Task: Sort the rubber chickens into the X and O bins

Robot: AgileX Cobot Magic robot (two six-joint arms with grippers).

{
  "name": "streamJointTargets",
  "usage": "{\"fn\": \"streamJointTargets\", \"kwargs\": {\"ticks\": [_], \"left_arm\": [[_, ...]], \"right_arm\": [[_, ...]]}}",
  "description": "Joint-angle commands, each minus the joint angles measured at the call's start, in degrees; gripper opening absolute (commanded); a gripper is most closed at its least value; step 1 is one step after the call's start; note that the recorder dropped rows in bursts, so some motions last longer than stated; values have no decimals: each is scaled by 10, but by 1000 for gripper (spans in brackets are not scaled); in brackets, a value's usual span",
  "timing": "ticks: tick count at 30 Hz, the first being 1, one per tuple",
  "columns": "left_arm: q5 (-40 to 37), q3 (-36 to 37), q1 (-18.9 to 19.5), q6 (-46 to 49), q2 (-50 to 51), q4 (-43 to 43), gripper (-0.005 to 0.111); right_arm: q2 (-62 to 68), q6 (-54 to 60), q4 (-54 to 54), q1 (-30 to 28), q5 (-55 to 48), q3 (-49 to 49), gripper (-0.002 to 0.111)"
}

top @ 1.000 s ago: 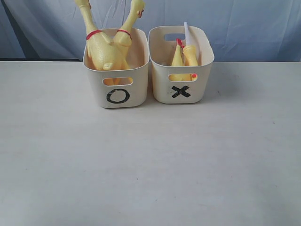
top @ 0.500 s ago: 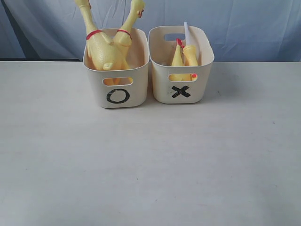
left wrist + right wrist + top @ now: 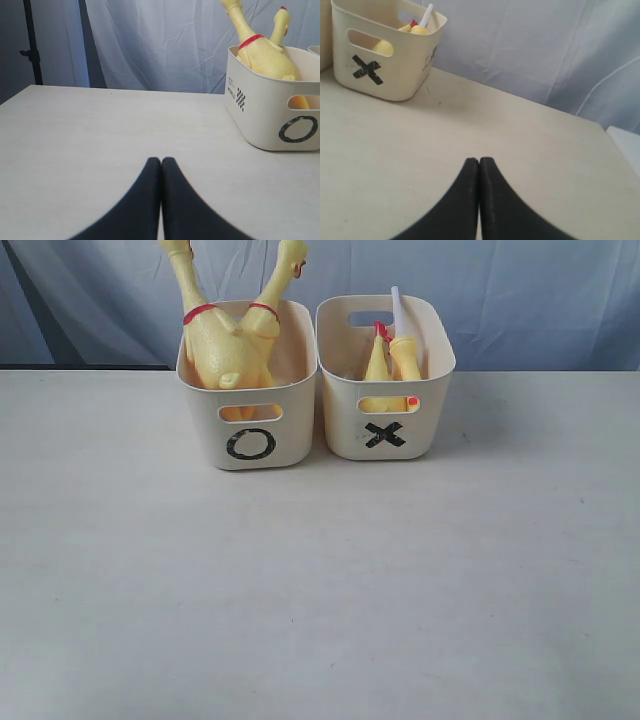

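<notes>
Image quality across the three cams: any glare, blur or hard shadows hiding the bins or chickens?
Exterior view: soft even light, a faint shadow beside the X bin; both of the large chickens are cropped by the top edge. Left wrist view: O bin sharp, the shut left gripper a featureless black silhouette. Right wrist view: right gripper likewise, no glare.

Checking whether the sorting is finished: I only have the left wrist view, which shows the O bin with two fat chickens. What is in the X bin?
Observer: The X bin holds two slim chickens, standing upright.
Operator: Any chickens lying out on the table?
Observer: None show on the table in the exterior view.
Operator: And the right gripper?
Observer: The right gripper is shut with nothing in it, above bare table.
</notes>
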State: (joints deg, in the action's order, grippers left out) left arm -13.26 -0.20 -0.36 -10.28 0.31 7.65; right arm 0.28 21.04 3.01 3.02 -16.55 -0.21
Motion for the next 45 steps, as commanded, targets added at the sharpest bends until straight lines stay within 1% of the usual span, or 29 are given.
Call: {"fn": "streamJointTargets", "kwargs": {"ticks": [1, 24, 26, 29, 30, 45], "left_arm": [[3, 2, -3, 1, -3, 1, 0], [-2, 2, -3, 3, -3, 1, 0], [-3, 2, -3, 13, -3, 4, 0], [-4, 2, -3, 82, -3, 4, 0], [-4, 2, -3, 90, -3, 4, 0], [-4, 2, -3, 91, -3, 3, 0]], "right_arm": [[-3, -103, 3, -3, 6, 2, -1], [-3, -108, 3, -3, -4, 2, -1], [-3, -108, 3, -3, -4, 2, -1], [-3, -108, 3, -3, -4, 2, -1], [-3, -108, 3, -3, -4, 2, -1], [-3, -108, 3, -3, -4, 2, -1]]}}
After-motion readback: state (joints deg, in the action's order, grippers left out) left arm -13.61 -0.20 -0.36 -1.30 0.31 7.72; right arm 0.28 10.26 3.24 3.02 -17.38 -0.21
